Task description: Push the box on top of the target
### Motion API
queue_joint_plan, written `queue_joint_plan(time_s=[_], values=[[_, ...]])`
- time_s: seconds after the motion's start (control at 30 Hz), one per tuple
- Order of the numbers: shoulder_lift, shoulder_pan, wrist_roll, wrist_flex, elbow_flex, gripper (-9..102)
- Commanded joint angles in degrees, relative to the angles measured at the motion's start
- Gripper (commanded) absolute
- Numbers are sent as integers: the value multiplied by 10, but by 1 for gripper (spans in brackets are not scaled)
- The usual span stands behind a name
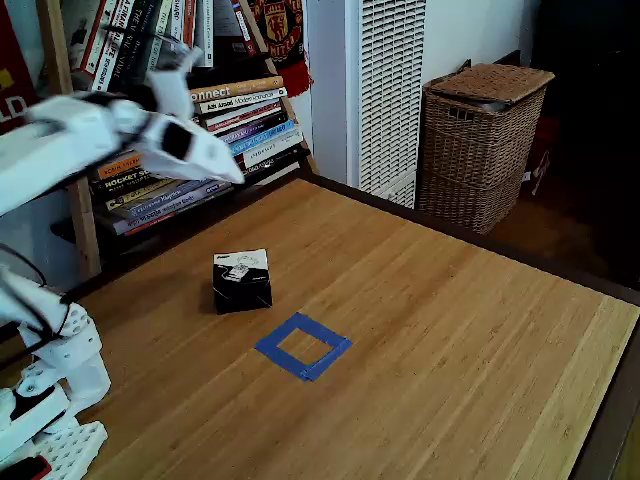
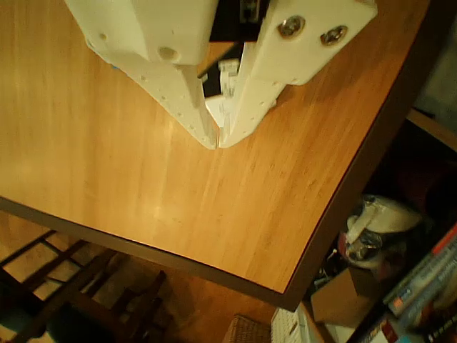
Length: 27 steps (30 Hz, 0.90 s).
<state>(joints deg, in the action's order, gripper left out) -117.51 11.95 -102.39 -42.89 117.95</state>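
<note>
- Bamboo-toned wooden table point(image 1: 420, 330) carrying the task items; dark edging along its far rim.
- Box point(image 1: 242, 280) left of frame centre in the fixed view: black sides, white printed top, sitting flat on the table, untouched.
- Target point(image 1: 303, 346), a hollow square of blue tape, just below and right of the box in the fixed view; near it but apart, a strip of bare wood between them. Box not yet on the target.
- White arm raised in the upper left of the fixed view, gripper point(image 1: 225, 168) pointing down-right, well above the table and clear of the box. Probably held high to approach the box from its far side, upper left in frame, since the push has to run toward lower right.
- Jaws in the other view point(image 2: 216, 143): tips pressed together at a point, nothing between them. Closed and empty suits pushing, one blunt wedge rather than two prongs.
- Same view: bare table under the tips, table corner at lower right.
- Wicker basket point(image 1: 480, 145) in the upper right of the fixed view, off the table, and bookshelf point(image 1: 190, 120) behind the arm; neither in the push path.
- Judgement: approach stage only; push not begun. Risk: off-centre contact rotating the box instead of sliding it square onto the tape.
</note>
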Motion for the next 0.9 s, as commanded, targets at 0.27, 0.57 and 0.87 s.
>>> queue_joint_plan(time_s=[0.27, 0.57, 0.87], values=[[148, 0, -63, 119, -50, 0], [242, 16, -86, 189, -59, 0], [248, 26, -76, 236, 8, 0]])
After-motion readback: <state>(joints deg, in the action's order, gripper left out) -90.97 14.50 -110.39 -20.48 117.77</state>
